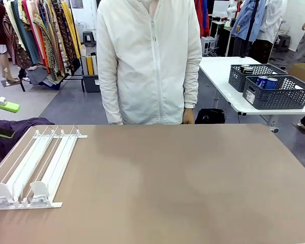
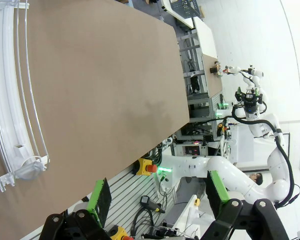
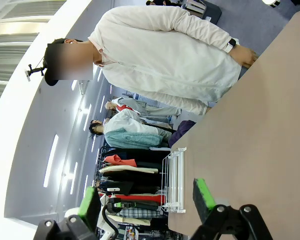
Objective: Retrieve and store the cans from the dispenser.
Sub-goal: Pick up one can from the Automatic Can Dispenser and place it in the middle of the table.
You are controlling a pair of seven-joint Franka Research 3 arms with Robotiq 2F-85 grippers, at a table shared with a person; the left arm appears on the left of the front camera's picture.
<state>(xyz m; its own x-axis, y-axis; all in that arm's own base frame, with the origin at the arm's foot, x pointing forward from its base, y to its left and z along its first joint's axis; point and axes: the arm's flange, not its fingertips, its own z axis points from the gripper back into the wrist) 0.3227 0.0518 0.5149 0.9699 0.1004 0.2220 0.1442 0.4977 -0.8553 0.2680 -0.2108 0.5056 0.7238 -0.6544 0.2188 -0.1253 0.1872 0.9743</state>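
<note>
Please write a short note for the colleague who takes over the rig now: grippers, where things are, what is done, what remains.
Left gripper: open, holding nothing, at the table's left edge.
Right gripper: open, holding nothing.
Dispenser: on the table's left side, lanes bare.
Cans: some sit in grey mesh baskets on the white table behind the person.
Done: no can waits in the lanes.
Left: cannot tell whether more cans will come.

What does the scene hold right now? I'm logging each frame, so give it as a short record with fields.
dispenser: white railed rack on the table's left side, lanes empty
table: brown top
left gripper: open, holding nothing
right gripper: open, holding nothing
person: white jacket, standing at the far edge
cans: blue ones in a grey basket on the white table behind
</note>
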